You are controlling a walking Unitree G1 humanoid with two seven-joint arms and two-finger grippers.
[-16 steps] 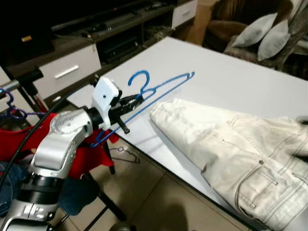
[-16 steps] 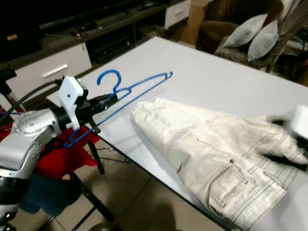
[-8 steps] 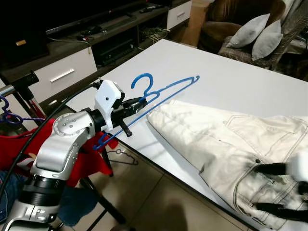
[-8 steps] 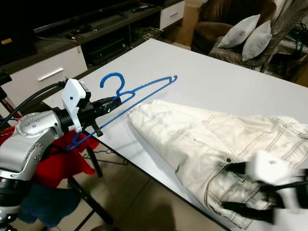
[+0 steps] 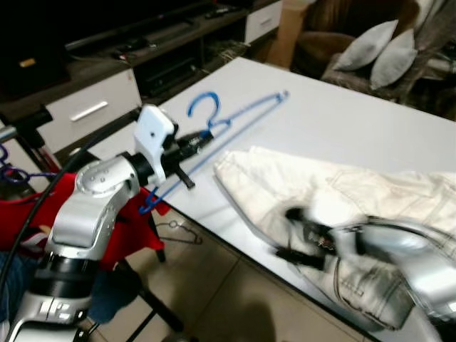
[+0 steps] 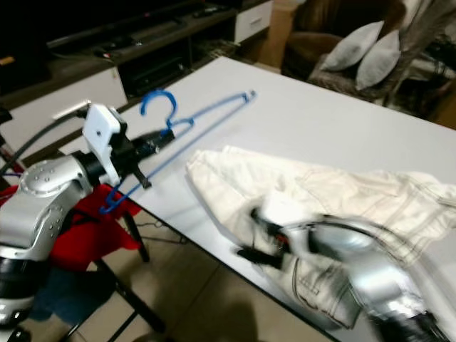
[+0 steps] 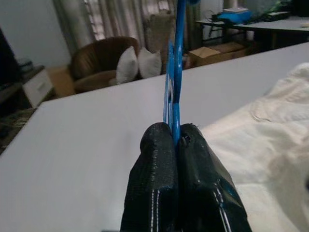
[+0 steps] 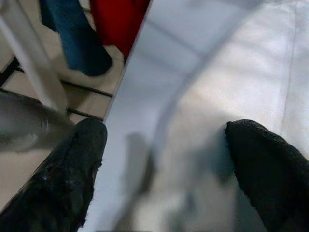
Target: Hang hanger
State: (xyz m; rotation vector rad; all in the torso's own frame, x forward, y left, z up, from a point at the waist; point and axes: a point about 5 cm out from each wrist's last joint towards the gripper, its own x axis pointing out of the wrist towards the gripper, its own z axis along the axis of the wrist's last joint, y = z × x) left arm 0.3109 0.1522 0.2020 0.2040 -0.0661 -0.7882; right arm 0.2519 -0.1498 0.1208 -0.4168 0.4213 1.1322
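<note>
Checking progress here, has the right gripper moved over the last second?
Yes. The right gripper has swept left across the white trousers toward their near-left end.

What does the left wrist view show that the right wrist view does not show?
The left wrist view has the left end effector shut on the blue hanger, with a brown armchair and pillows behind. The right wrist view has the right end effector open over the table edge, and red cloth and blue cloth down by the floor. Both have the white table and the cream trousers.
</note>
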